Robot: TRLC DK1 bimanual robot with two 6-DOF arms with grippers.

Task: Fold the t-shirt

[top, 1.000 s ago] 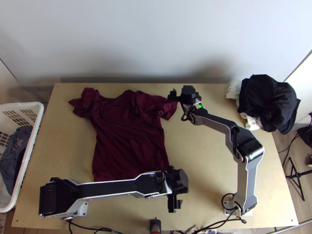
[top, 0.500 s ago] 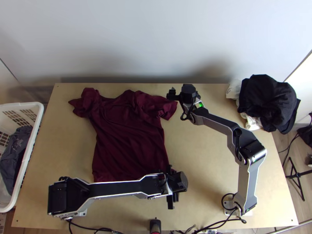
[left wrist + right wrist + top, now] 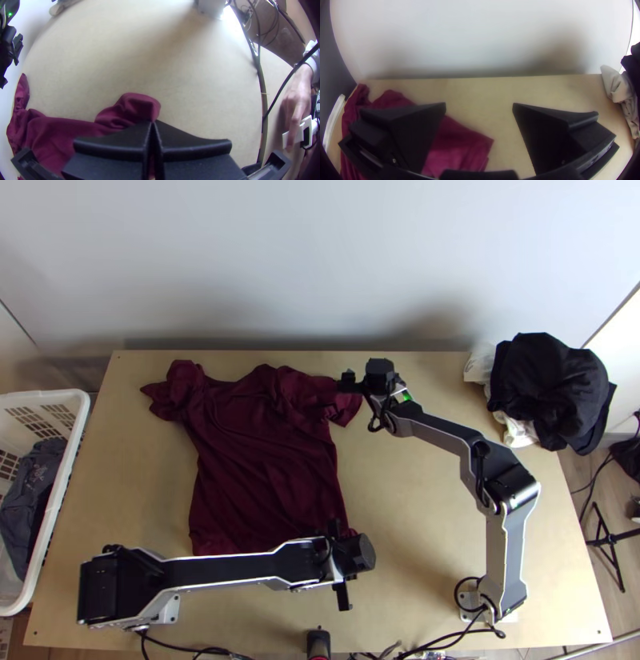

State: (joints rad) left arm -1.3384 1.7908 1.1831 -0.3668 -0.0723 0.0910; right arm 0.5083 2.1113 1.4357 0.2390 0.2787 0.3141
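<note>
The dark red t-shirt (image 3: pixel 268 460) lies spread, wrinkled and with bunched sleeves, its hem towards the near edge. At its near right hem corner is my left gripper (image 3: pixel 354 554). In the left wrist view the left gripper (image 3: pixel 152 123) is shut on a raised, bunched bit of the shirt (image 3: pixel 133 108). My right gripper (image 3: pixel 349 381) is over the right-hand sleeve in the top view. The right gripper (image 3: pixel 479 105) stands open in the right wrist view, one finger over the shirt (image 3: pixel 458 146), the other over bare table.
A white basket (image 3: pixel 60 500) with grey clothing (image 3: pixel 32 488) stands left of the table (image 3: pixel 416 500). Black clothing (image 3: pixel 548 388) and white cloth (image 3: pixel 516 432) are piled at the far right corner. A wall (image 3: pixel 320 268) rises behind the table.
The left gripper has shifted a little to the left in the top view. The right gripper has moved slightly left and nearer, onto the sleeve's edge. The shirt's body looks unmoved.
</note>
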